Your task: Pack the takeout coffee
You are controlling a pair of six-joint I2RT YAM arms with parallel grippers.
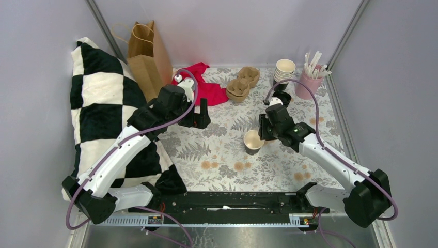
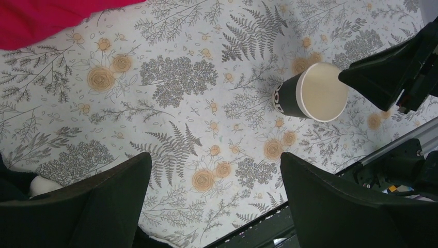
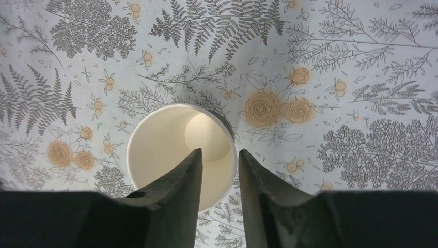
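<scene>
The takeout coffee cup [image 1: 253, 140] stands upright and lidless on the floral cloth, with a dark body and a cream rim and inside. It also shows in the left wrist view [image 2: 315, 92] and the right wrist view [image 3: 175, 150]. My right gripper [image 3: 219, 157] is over its right rim, jaws a narrow gap apart. One finger is over the cup's inside, the other just outside the rim [image 1: 262, 133]. My left gripper [image 2: 216, 175] is wide open and empty over bare cloth, left of the cup [image 1: 199, 118]. The black lid lies behind my right gripper, near the paper cup stack.
A brown paper bag [image 1: 148, 57] stands at the back left beside a checkered pillow [image 1: 103, 113]. A red cloth [image 1: 206, 88] and a cardboard cup carrier [image 1: 243, 85] lie at the back. A stack of paper cups [image 1: 284, 70] and a pink cup of sticks [image 1: 310, 82] stand back right.
</scene>
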